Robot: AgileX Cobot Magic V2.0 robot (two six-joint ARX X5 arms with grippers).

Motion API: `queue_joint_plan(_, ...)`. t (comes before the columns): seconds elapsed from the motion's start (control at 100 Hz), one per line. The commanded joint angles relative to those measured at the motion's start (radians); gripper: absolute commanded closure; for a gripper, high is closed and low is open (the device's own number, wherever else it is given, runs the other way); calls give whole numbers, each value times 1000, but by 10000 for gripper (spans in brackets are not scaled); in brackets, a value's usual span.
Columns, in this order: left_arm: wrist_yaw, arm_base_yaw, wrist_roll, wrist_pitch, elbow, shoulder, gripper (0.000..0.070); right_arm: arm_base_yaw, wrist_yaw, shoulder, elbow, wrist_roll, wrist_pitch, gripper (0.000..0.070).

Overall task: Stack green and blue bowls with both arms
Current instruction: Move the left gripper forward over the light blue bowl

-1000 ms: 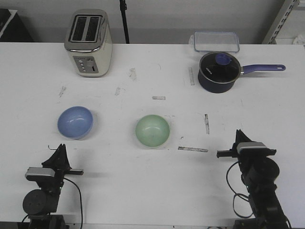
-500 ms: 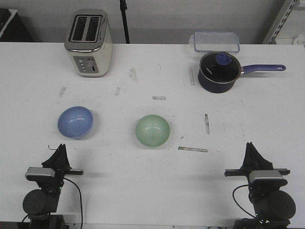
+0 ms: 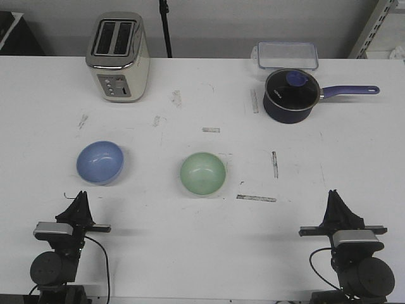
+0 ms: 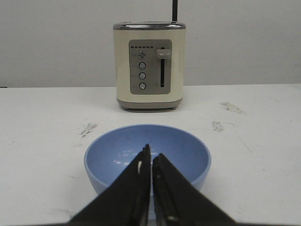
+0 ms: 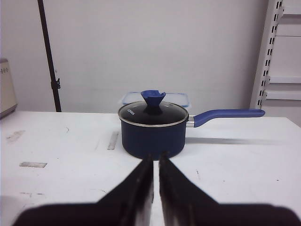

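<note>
The light blue bowl (image 3: 100, 162) sits on the white table at the left, and the pale green bowl (image 3: 202, 174) sits right of it near the middle; both are upright and empty. My left gripper (image 3: 80, 201) is low at the near left edge, just short of the blue bowl. In the left wrist view its shut fingertips (image 4: 150, 153) line up with the blue bowl (image 4: 188, 150). My right gripper (image 3: 333, 196) is well above the table at the near right edge, shut and empty (image 5: 156, 159), well right of the green bowl, which is out of the right wrist view.
A cream toaster (image 3: 118, 57) stands at the back left and also shows in the left wrist view (image 4: 149, 66). A dark navy saucepan (image 3: 290, 95) with a purple handle and a clear lidded box (image 3: 286, 54) stand at the back right. The saucepan (image 5: 154, 127) faces the right gripper.
My right arm has drawn back and up toward the near table edge and turned to face straight ahead. The left arm and both bowls have not moved.
</note>
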Motion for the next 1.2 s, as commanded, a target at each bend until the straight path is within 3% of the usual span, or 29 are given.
queue_joint_plan(0.0,-2,1,5,11,-22,-2,699,3,0,-2,2,-2,9,688)
queue_joint_plan(0.41,-2,1,2,21,-22,-2,699,3,0,-2,2,-2,9,688)
queue_joint_plan(0.58,-2,2,-85,155,-14,-1,699,3,0,-2,2,-2,9,688)
queue_joint_plan(0.86,-25,2,-75,34,139,63,699,3,0,-2,2,-2,9,688)
queue_joint_plan(1.19,-25,2,-74,35,310,344,699,3,0,-2,2,-2,9,688)
